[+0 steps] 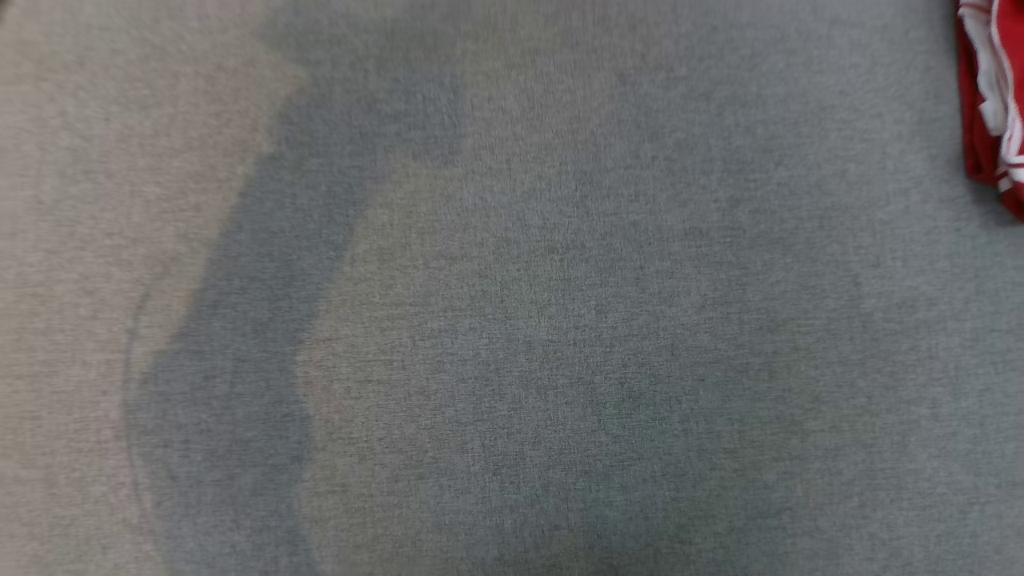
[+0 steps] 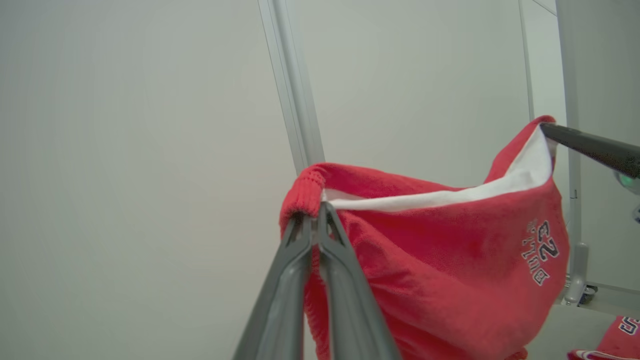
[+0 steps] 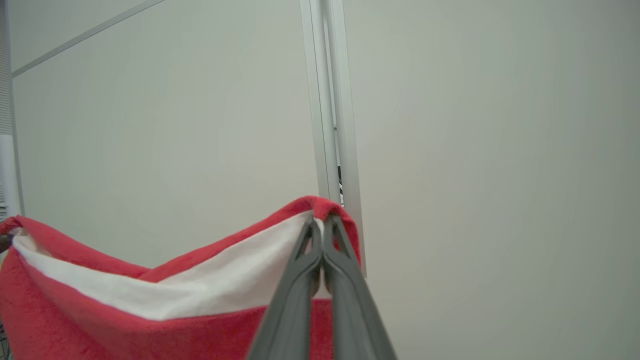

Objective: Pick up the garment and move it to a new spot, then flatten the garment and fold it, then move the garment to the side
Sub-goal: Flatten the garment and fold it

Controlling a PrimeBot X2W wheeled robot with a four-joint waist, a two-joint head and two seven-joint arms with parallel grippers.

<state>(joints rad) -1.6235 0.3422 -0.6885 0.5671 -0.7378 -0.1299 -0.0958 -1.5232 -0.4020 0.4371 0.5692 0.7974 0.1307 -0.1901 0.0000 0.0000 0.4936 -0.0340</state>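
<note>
Grey woven surface [image 1: 512, 320] spans the head view, flat, with darker shadow bands down its left half.

Pale wall [image 2: 125, 150] stands behind both wrist views. A light metal post [image 2: 295, 100] runs up it, and the same post [image 3: 330, 100] rises behind the right arm's fingers.

Garment [image 2: 440, 260]: red fleece with a white inner face, held up off the surface in front of the wall and strung between the two arms. Its top edge sags in a shallow curve from one held corner to the other, white lining showing along the opening, and the body hangs below. From the right wrist it [image 3: 150, 310] stretches away to the left edge of that view.

Left gripper [image 2: 314, 212]: fingers pressed together, clamped on the ribbed red hem at one top corner.

Right gripper [image 3: 322, 222]: fingers closed tight, pinching the other top corner where red folds over white. In the left wrist view one of its dark fingers [image 2: 590, 147] reaches in from the right edge and meets that corner.

Navy-and-white print [image 2: 542, 252] sits on the garment's far side (figures turned sideways, wording too small to read).

Red-and-white cloth [image 1: 992, 104] lies bunched at the surface's upper right edge; whether it belongs to the held piece I cannot tell.
</note>
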